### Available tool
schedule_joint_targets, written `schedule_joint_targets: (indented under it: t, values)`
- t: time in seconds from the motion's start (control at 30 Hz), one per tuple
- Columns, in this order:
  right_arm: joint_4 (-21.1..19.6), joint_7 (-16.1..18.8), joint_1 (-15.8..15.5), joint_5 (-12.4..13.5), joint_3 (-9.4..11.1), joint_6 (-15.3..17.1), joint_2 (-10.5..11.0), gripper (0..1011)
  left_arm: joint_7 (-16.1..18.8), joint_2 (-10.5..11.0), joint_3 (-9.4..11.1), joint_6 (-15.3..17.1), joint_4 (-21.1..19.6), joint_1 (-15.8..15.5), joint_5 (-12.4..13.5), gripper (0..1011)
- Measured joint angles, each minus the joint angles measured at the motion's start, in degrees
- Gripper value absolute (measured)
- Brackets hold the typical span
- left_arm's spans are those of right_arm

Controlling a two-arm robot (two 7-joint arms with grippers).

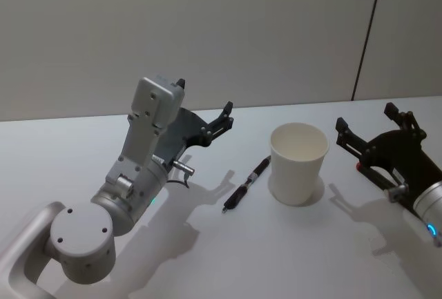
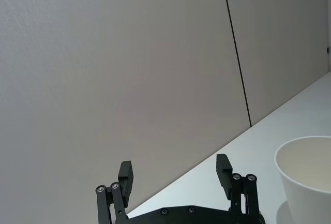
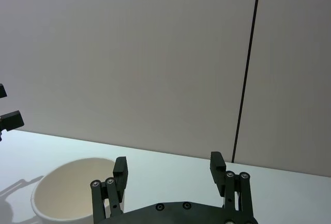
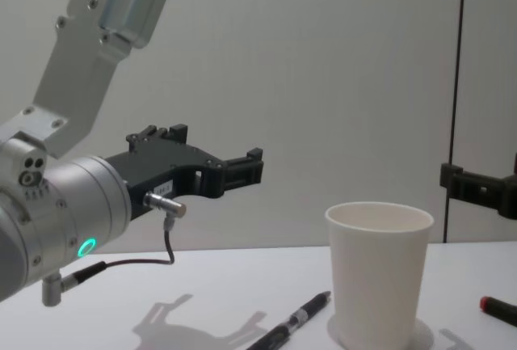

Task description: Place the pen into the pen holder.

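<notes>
Above the table [image 1: 311, 257], left tool [image 1: 204, 97] and right tool [image 1: 364, 117] hover splayed

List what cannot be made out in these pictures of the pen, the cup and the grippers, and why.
- Inside of the pen holder: chest view, hidden by its own wall.
- Lower end of the pen: chest view, cut off by the bottom edge.
- Print on the pen: head view, too small to read.
- Right gripper: chest view, mostly cut off by the right edge.
</notes>
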Motion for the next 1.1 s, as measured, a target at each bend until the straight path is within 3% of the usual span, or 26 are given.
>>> schedule_joint_targets:
  t: [1.1]
  values:
    - [0.0, 0.0, 0.0, 0.0, 0.0, 0.0, 0.0, 1001, 0.0, 0.0, 0.0, 0.0, 0.0, 0.0, 0.0, 1001]
